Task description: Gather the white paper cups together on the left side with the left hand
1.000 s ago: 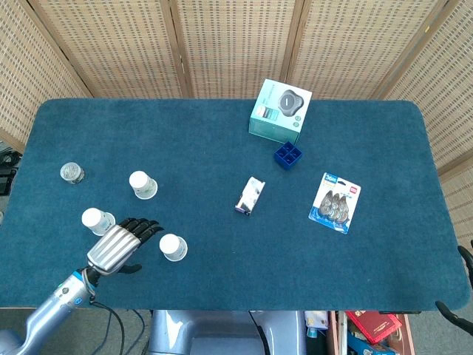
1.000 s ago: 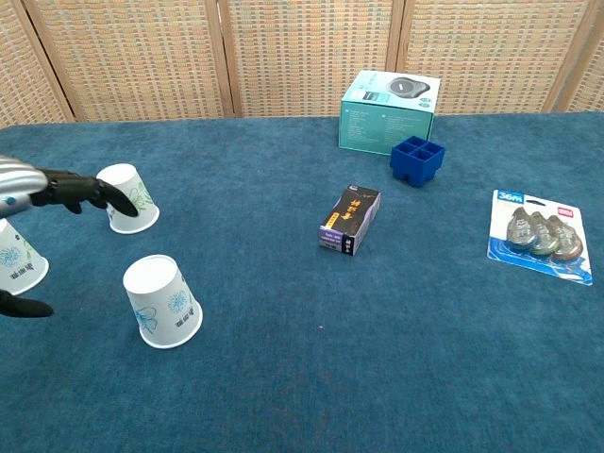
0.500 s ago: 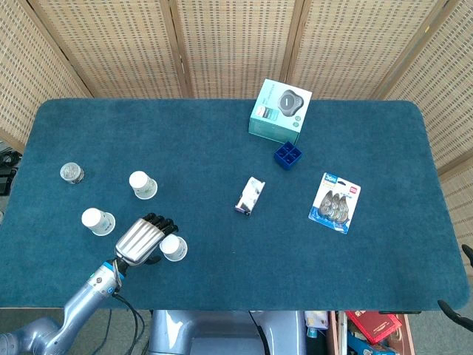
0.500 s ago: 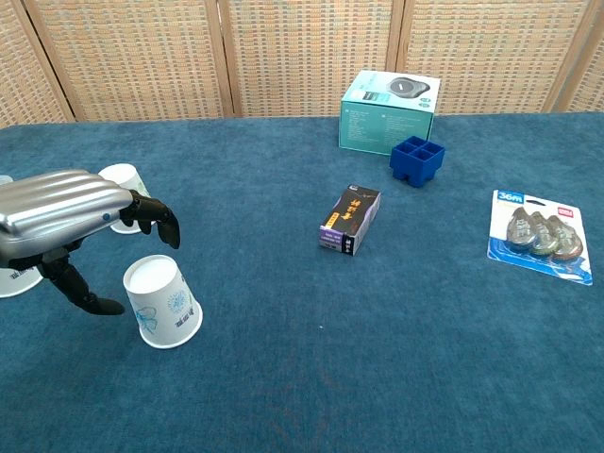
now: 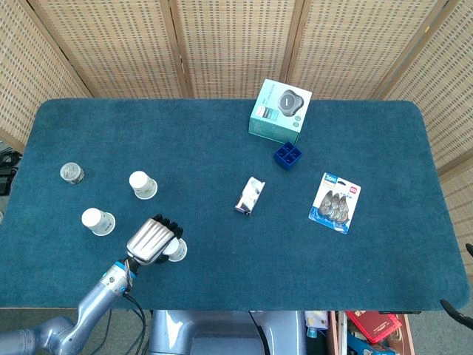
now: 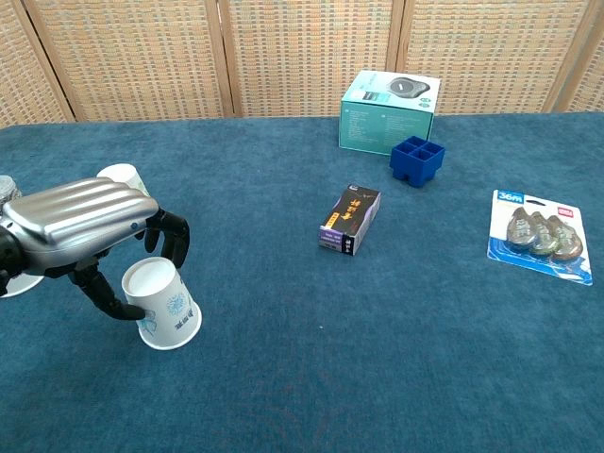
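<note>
Three white paper cups stand upside down on the left of the blue table (image 5: 222,140). The nearest cup (image 6: 162,304) (image 5: 177,250) sits under my left hand (image 6: 90,222) (image 5: 152,240). The hand arches over it, with the thumb (image 6: 106,294) at its left side and the dark fingertips (image 6: 173,241) curled just behind its top; a small gap shows there. A second cup (image 5: 143,185) (image 6: 115,175) stands further back, partly hidden by the hand in the chest view. The third cup (image 5: 97,221) is to the hand's left. My right hand is just in sight at the right edge of the head view.
A small clear round lid or cup (image 5: 72,173) lies at the far left. Mid-table lies a small dark box (image 6: 349,219). Behind it are a blue tray (image 6: 416,160) and a teal box (image 6: 388,111). A blister pack (image 6: 541,236) lies on the right.
My left hand moved right from beside the third cup to over the nearest cup, and its fingers have curled down around it. The cups have not shifted.
</note>
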